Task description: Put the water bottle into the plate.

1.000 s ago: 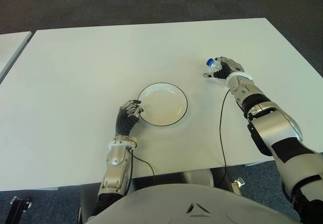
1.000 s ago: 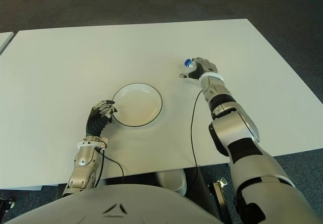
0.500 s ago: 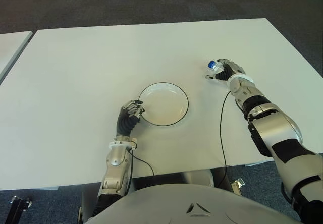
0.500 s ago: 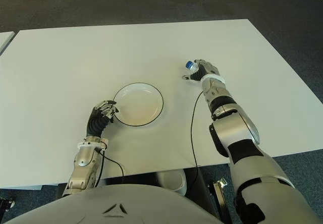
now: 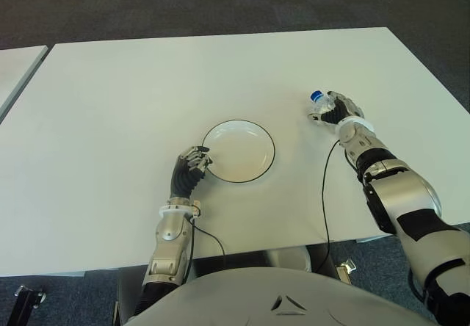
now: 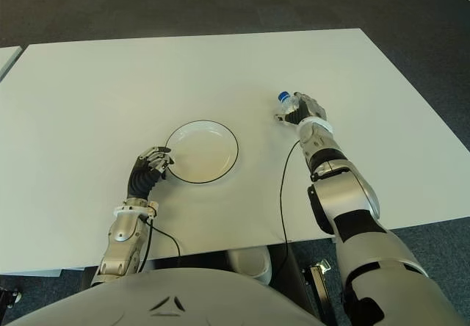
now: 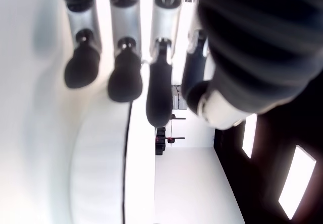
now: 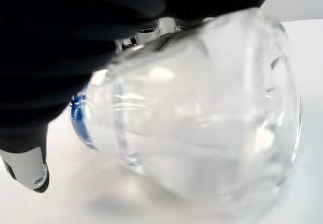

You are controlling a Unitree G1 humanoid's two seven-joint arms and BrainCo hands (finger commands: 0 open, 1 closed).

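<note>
Clear plastic, the bottle (image 5: pixel 320 104) lies clasped in the right hand (image 5: pixel 339 110), likely light, smooth and slippery, best held round its body, while the left hand (image 5: pixel 191 163), fingers curled and empty, shows beside the plate (image 5: pixel 269 141).

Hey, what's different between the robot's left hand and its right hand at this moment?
The right hand is closed around the water bottle, out to the right of the plate; the left hand holds nothing, its fingers curled at the plate's left rim. The right arm reaches farther across the table; the left stays nearer the robot. Both hands are over the white table with fingers bent.
</note>
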